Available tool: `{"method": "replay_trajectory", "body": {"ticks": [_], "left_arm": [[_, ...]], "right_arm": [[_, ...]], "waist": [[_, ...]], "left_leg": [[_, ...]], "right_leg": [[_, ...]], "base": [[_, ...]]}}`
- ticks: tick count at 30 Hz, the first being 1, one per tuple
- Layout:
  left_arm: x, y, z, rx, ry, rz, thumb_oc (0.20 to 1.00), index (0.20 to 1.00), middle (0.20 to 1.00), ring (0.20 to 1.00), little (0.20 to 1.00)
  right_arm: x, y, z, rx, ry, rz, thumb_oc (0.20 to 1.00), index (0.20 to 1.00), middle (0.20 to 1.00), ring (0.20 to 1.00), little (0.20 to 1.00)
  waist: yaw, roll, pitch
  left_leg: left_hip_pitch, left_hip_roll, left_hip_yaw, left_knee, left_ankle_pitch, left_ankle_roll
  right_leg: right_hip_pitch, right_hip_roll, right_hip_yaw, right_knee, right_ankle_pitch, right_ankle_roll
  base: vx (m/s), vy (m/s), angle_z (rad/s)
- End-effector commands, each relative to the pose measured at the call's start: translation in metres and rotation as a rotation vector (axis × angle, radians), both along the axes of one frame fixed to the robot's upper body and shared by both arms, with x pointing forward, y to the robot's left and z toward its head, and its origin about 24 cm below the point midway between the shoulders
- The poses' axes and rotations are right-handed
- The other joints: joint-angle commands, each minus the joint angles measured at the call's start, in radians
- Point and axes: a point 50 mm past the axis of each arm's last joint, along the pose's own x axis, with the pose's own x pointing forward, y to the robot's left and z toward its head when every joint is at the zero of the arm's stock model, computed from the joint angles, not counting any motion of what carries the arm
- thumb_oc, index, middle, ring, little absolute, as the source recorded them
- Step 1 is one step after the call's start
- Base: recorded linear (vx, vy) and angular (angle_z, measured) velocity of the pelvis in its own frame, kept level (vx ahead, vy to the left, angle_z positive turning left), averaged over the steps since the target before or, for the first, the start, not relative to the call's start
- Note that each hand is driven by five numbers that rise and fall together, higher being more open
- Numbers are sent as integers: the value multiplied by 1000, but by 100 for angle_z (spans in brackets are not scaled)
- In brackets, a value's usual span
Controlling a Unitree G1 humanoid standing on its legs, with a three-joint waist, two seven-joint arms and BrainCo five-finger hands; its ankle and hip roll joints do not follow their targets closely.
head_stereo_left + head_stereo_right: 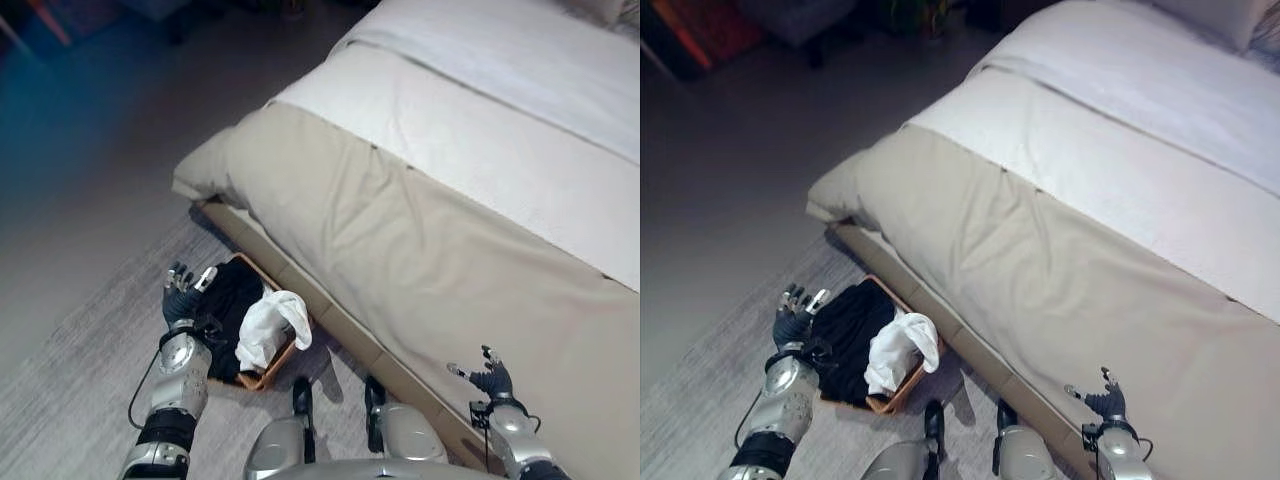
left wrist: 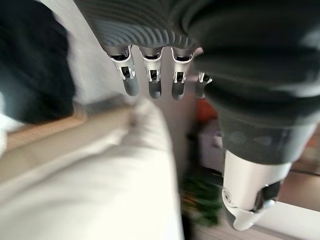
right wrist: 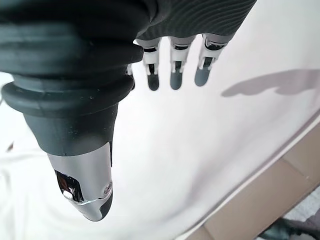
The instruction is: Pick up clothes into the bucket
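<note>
From the head camera I see the bucket point(image 1: 262, 378), a shallow orange-brown container, sitting on the grey rug point(image 1: 70, 400) right against the foot-side edge of the bed point(image 1: 450, 180); it already carries clothes; a black garment point(image 1: 232, 300) fills most of it, and a white garment point(image 1: 268, 325) lies heaped on top at the end nearer me, one fold hanging over the rim.

My left robot hand point(image 1: 179, 297) hovers just beside the bucket's far corner, next to the black garment; its fingers point(image 2: 152, 80) are straight and spread, and in its wrist view they hold nothing; whether a fingertip brushes the cloth I cannot tell. Past those fingers the wrist view shows a dark mass of cloth, a strip of the bucket's rim and the pale bedding, all blurred.

My right robot hand point(image 1: 491, 378) is well apart from the bucket, over the beige duvet point(image 1: 400, 260) near the bed's lower edge; its fingers point(image 3: 174, 75) are extended and relaxed, thumb out to the side, with nothing in its grasp; in its wrist view it hangs above the bedding without visibly touching it, casting a shadow, and the wooden bed frame point(image 3: 270, 195) shows along one corner.

Beyond the duvet, a white sheet point(image 1: 520, 110) covers the upper bed.
</note>
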Motion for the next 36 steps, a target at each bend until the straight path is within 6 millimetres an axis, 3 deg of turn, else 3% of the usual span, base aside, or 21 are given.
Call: {"method": "replay_trajectory", "body": {"ticks": [1,4,7,13,14,19,21,22,23,24,26,28,29,30,31,32,36], "left_arm": [[14,22,38,149,-110,64,1000,1000,1000,1000,1000],[15,36,44,279,-47,128,1000,1000,1000,1000,1000],[6,47,32,351,74,188,1000,1000,1000,1000,1000],[-18,47,-5,281,200,200,1000,1000,1000,1000,1000],[-30,40,-23,240,253,168,1000,1000,1000,1000,1000],[-65,12,-74,86,398,24,1000,1000,1000,1000,1000],[-71,9,-80,71,421,7,1000,1000,1000,1000,1000],[-88,-1,-99,42,512,-76,1000,1000,1000,1000,1000],[-88,-1,-99,42,512,-76,1000,1000,1000,1000,1000],[-106,-6,-117,14,609,-118,1000,1000,1000,1000,1000],[-113,-8,-123,31,654,-144,1000,1000,1000,1000,1000],[-139,-16,-144,9,807,-186,1000,1000,1000,1000,1000],[-139,-16,-144,9,807,-186,1000,1000,1000,1000,1000],[-155,-23,-155,-1,899,-223,1000,1000,1000,1000,1000],[-155,-23,-155,-1,899,-224,1000,1000,1000,1000,1000],[-169,-29,-163,13,983,-283,1000,1000,1000,1000,1000],[-182,-40,-171,66,1081,-415,1000,1000,1000,1000,1000]], "right_arm": [[-7,-11,3,-41,25,26,1000,1000,1000,1000,1000],[-17,-11,-1,-34,54,18,1000,1000,1000,1000,1000],[-26,-10,-5,-26,79,2,1000,1000,1000,1000,1000],[-31,-10,-8,-13,94,-28,1000,1000,1000,1000,1000],[-30,-8,-8,1,89,-40,1000,1000,1000,1000,1000],[-20,-5,-7,82,35,-89,1000,1000,1000,1000,1000],[-21,-6,-7,95,30,-96,1000,1000,1000,1000,1000],[-23,-3,-11,167,19,-140,1000,1000,1000,1000,1000],[-23,-3,-11,167,19,-140,1000,1000,1000,1000,1000],[-27,-1,-14,209,31,-148,1000,1000,1000,1000,1000],[-27,0,-16,218,42,-144,1000,1000,1000,1000,1000],[-32,4,-23,251,82,-152,1000,1000,1000,1000,1000],[-32,4,-23,251,81,-152,1000,1000,1000,1000,1000],[-40,6,-29,261,130,-162,1000,1000,1000,1000,1000],[-40,6,-28,261,129,-162,1000,1000,1000,1000,1000],[-46,10,-33,268,172,-147,1000,1000,1000,1000,1000],[-55,16,-40,269,262,-99,1000,1000,1000,1000,1000]], "waist": [[-26,-31,-15],[-36,-37,-41],[-43,-41,-69],[-37,-41,-90],[-33,-41,-96],[-19,-35,-109],[-16,-34,-113],[-12,-30,-118],[-12,-30,-118],[-7,-27,-123],[-5,-26,-124],[2,-27,-128],[2,-27,-128],[8,-28,-133],[7,-28,-132],[11,-30,-135],[19,-32,-139]], "left_leg": [[-28,-11,-23,45,-32,-22],[-4,-1,-3,28,-33,-23],[24,5,16,5,-31,-25],[60,8,26,-17,-29,-27],[68,7,25,-20,-28,-27],[74,1,17,-8,-34,-25],[74,0,17,-3,-37,-25],[75,-1,17,11,-42,-23],[75,-1,17,12,-43,-23],[77,-2,17,23,-49,-22],[77,-3,15,30,-51,-22],[78,-4,10,46,-54,-26],[78,-4,10,46,-54,-26],[82,-3,8,52,-57,-27],[83,-3,7,52,-57,-27],[88,-2,6,56,-58,-28],[98,2,1,56,-58,-30]], "right_leg": [[21,-47,-18,-35,48,42],[45,-39,-7,-70,59,44],[76,-33,-2,-108,68,48],[116,-28,0,-134,70,50],[126,-28,0,-140,71,51],[143,-29,-3,-133,64,48],[145,-29,-3,-131,62,48],[151,-30,-7,-126,56,45],[151,-30,-7,-125,56,45],[154,-31,-7,-119,52,44],[156,-31,-9,-115,48,42],[166,-31,-16,-107,41,37],[166,-31,-16,-107,41,37],[177,-30,-22,-107,36,33],[178,-30,-23,-107,36,33],[189,-28,-28,-110,33,31],[203,-26,-43,-111,26,26]], "base": [[93,-21,-16],[70,-27,-21],[84,-21,-17],[36,-15,-9],[7,-25,-4],[0,-7,-1],[-13,-3,2],[-23,-4,3],[-40,-12,3],[0,0,0],[-10,-5,2],[0,0,0],[-2,-32,11],[4,-20,11],[6,-37,11],[5,-29,9],[4,-26,13]]}}
